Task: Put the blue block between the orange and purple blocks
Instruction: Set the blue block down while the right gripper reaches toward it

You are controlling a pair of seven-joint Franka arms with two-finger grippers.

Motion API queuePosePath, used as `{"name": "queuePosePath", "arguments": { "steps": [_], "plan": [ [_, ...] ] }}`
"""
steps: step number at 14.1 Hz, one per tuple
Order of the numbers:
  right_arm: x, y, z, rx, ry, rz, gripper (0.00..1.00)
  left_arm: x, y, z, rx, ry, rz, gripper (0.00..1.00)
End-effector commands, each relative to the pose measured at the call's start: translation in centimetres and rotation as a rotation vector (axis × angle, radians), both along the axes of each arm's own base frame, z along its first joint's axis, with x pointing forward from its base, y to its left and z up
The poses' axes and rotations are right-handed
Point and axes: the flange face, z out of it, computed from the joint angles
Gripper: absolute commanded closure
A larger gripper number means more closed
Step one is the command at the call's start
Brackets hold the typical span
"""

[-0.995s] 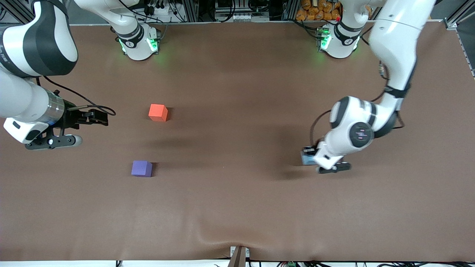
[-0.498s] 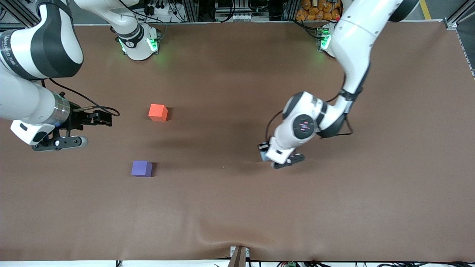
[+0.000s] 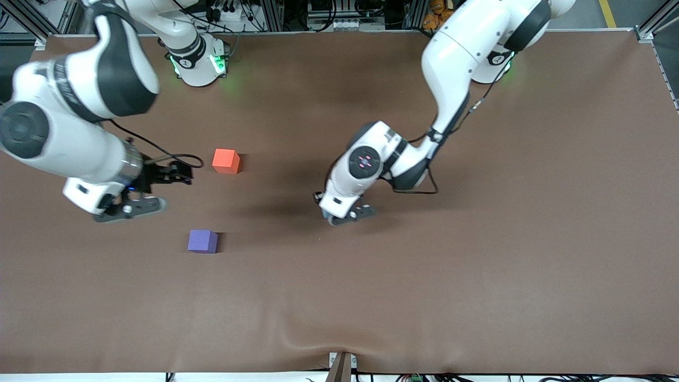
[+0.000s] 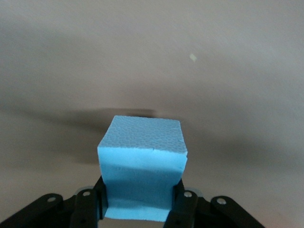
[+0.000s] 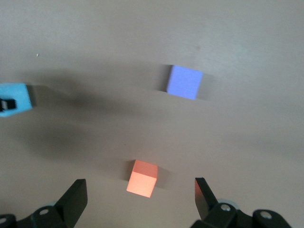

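Note:
The blue block (image 4: 141, 166) is held between the fingers of my left gripper (image 4: 141, 199), which is shut on it. In the front view the left gripper (image 3: 330, 209) is over the middle of the table, low above it. The orange block (image 3: 226, 161) and the purple block (image 3: 202, 241) sit on the table toward the right arm's end, the purple one nearer the front camera. My right gripper (image 3: 177, 175) is open and empty, beside the orange block. The right wrist view shows the orange block (image 5: 142, 177), the purple block (image 5: 184, 81) and the blue block (image 5: 16, 97).
The brown table mat (image 3: 477, 265) has a raised fold at its front edge (image 3: 313, 334). The arm bases (image 3: 199, 61) stand along the table's back edge.
My left arm has carried the blue block from the left arm's end toward the middle of the table. My right gripper has moved closer to the orange block.

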Motion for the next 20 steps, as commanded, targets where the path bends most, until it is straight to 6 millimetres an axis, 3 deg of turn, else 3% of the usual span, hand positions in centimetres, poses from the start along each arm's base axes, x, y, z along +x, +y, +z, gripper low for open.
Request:
{"name": "queuePosePath", "arguments": {
  "steps": [1,2,3,4,5,7,8,11,12,13,16,18,20],
  "plan": [
    [0.8,0.9,-1.4,0.017,0.005,-0.009,0.0,-1.5,-3.0,-0.5,-0.044,-0.033,-0.014,0.84],
    [1.2,0.9,-2.2,0.035,0.011,-0.02,0.0,-2.2,-3.6,-1.4,-0.049,-0.038,-0.024,0.81],
    [1.6,0.6,-2.6,0.046,0.006,-0.032,0.0,-2.7,-4.0,-1.6,-0.049,-0.038,-0.03,0.67],
    [1.9,0.5,-3.0,0.049,-0.003,-0.035,0.0,-2.8,-3.9,-1.8,-0.046,-0.034,-0.028,0.46],
    [2.2,0.6,-3.5,0.049,-0.011,-0.035,0.0,-2.9,-3.9,-2.0,-0.042,-0.035,-0.035,0.0],
    [2.7,0.5,-4.2,0.051,-0.021,-0.04,0.0,-2.9,-4.1,-1.6,-0.048,-0.04,-0.038,0.0],
    [2.8,0.5,-4.5,0.05,-0.022,-0.039,0.0,-2.7,-4.1,-0.5,-0.058,-0.05,-0.033,0.0],
    [3.8,0.3,-7.1,0.048,-0.021,-0.047,0.0,-1.1,-3.1,6.2,-0.092,-0.094,-0.012,0.0],
    [4.3,0.5,-8.4,0.054,-0.03,-0.056,0.0,0.9,-1.1,10.2,-0.109,-0.12,0.02,0.0],
    [4.8,0.7,-9.1,0.063,-0.05,-0.059,0.0,3.2,2.3,15.0,-0.117,-0.153,0.059,0.0],
    [5.3,3.5,-11.4,0.123,-0.08,-0.051,0.0,6.5,11.8,26.6,-0.087,-0.186,0.142,0.0],
    [4.3,7.6,-15.1,0.11,-0.047,-0.007,0.0,7.9,18.3,31.4,-0.053,-0.198,0.142,0.0],
    [3.2,13.0,-17.4,0.121,-0.09,0.061,0.0,8.4,24.1,34.0,0.0,-0.187,0.073,0.0]
  ]
}}
